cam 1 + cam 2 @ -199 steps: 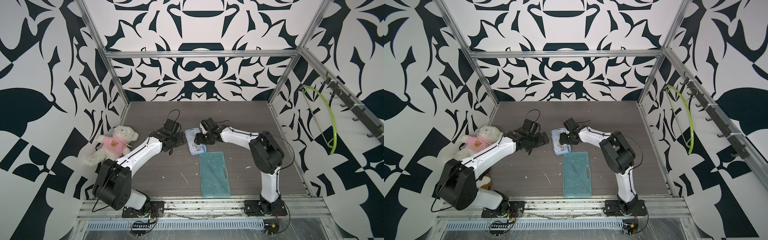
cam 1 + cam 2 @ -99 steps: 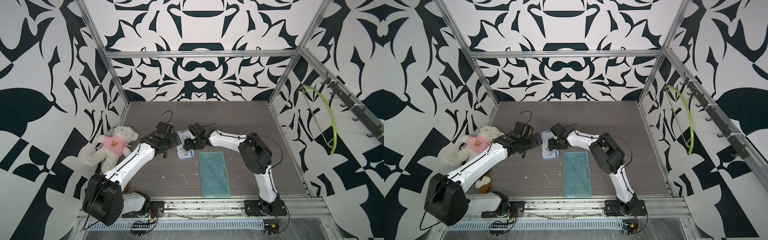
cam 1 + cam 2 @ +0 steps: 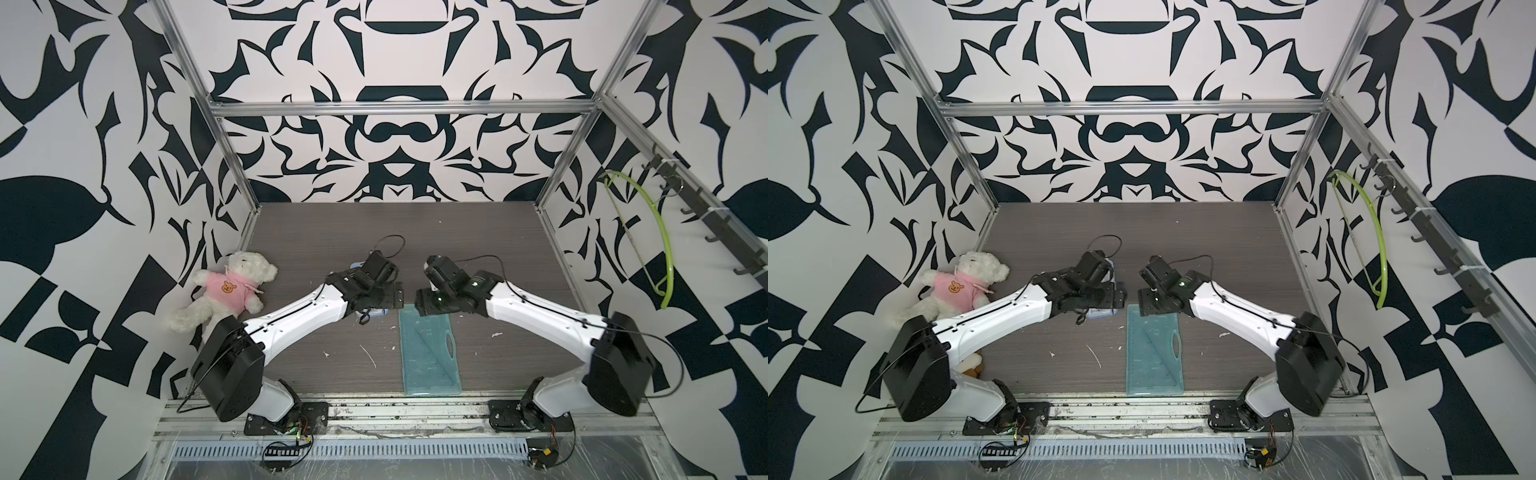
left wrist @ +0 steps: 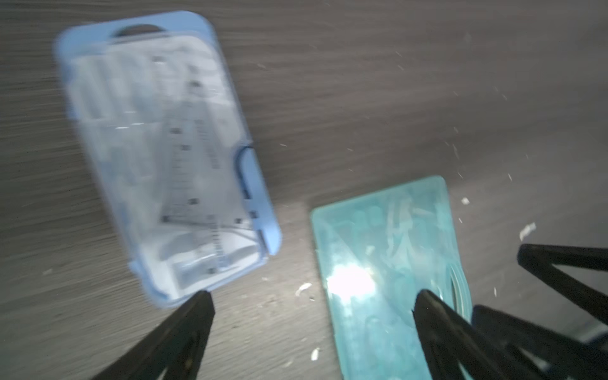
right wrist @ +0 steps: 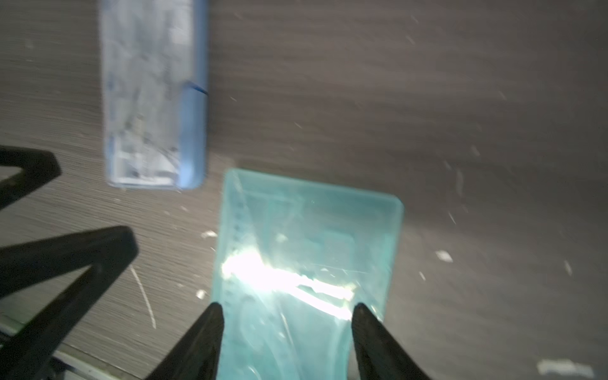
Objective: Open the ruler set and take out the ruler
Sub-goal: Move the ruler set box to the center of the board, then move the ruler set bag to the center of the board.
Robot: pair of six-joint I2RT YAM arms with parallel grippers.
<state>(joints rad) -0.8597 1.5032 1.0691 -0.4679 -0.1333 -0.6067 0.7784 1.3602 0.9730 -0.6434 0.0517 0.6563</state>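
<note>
**Hovering over two closed cases, both end effectors empty**

Left of the teal ruler case's far end, the left end effector (image 4: 314,296) hangs above the desk (image 3: 332,232). Its jaws are spread fully wide and grip nothing. In the left wrist view, one fingertip sits just short of the near corner of the blue ruler case (image 4: 164,158).

The blue case lies flat, just left of the teal case's far end and reaching beyond it. Its long axis is slightly slanted against the teal case's. In both top views the left arm hides most of it. Its lid looks shut, and a ruler (image 4: 184,148) shows blurred through the clear cover.

The teal ruler case (image 3: 430,353) also lies flat and looks shut. Its long axis points straight away from the robot's bases, and its handle slot (image 3: 450,345) sits by its right long edge.

The right end effector (image 5: 288,307) stands over the teal case's far short end, aimed along its length. Its jaws are moderately parted and hold nothing, and the gap looks narrower than the case. Whether the tips touch the lid I cannot tell.

Either case could be the set the task means. The right arm is nearer the teal one and the left arm nearer the blue. I judge that opening the teal case calls for a grip across a long edge, not on this short end.
</note>
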